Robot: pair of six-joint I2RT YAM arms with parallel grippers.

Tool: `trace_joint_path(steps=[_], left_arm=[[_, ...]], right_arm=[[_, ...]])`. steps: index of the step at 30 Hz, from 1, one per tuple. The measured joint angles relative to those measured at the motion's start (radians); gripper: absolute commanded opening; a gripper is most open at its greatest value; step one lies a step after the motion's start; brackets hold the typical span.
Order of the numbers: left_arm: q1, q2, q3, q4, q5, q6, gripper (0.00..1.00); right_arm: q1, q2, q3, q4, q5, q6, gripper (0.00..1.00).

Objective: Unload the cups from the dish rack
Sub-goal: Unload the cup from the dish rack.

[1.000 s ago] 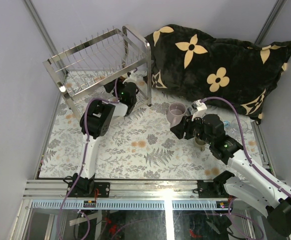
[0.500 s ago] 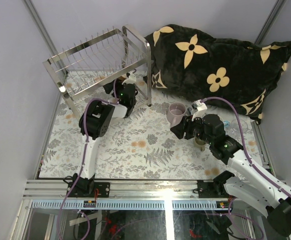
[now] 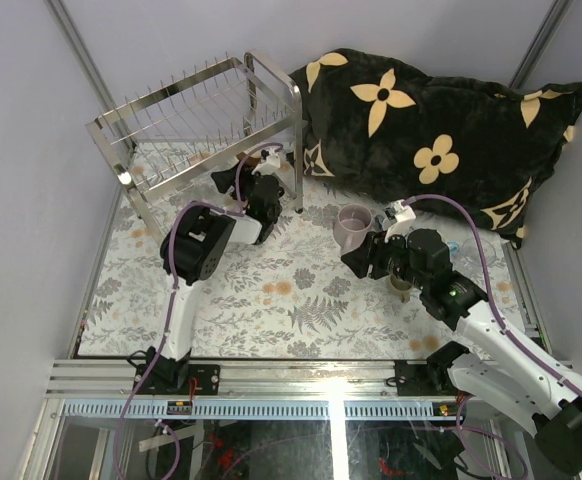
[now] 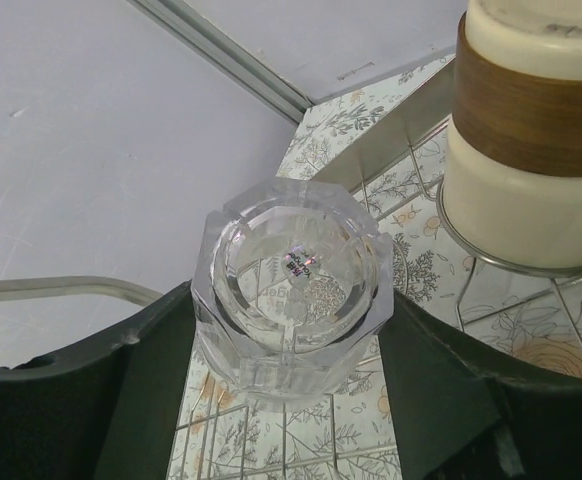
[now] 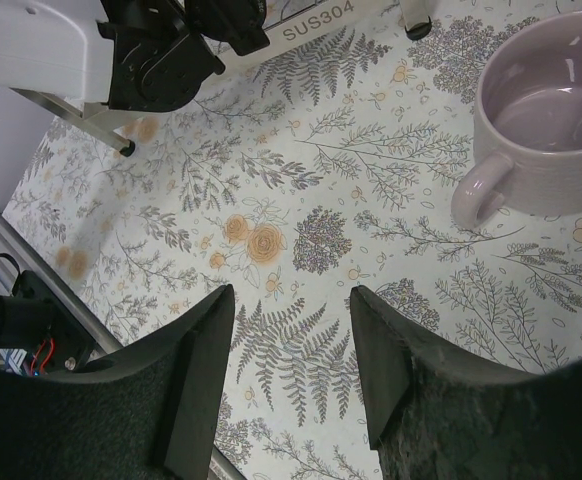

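Dish rack (image 3: 196, 125) of shiny wire stands in the far left corner of the counter (image 3: 271, 300); a black flowered pillow (image 3: 431, 130) fills the far right corner; the right hand (image 5: 286, 350) hovers released, fingers spread and holding nothing, over the counter's right half; the lilac mug (image 5: 546, 130) stands upright on the counter just beyond it, toward the far edge; the cream-and-brown cup (image 4: 531, 130) rests on a wire ring of the rack; beside it, at the rack's near right leg, the left hand (image 4: 289, 330) is clenched on the clear glass (image 4: 293, 285).
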Motion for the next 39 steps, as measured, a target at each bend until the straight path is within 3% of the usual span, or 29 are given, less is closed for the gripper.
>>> trace_joint_path(steps=[13,39], left_arm=[[-0.025,-0.025,-0.013,0.102,-0.049,0.098,0.11],[-0.173,-0.211,-0.223,0.137,-0.174,0.012,0.13]], right_arm=[[0.000,-0.002,-0.003,0.000,0.001,0.000,0.57],[0.000,-0.026,-0.005,0.006,0.000,0.001,0.57]])
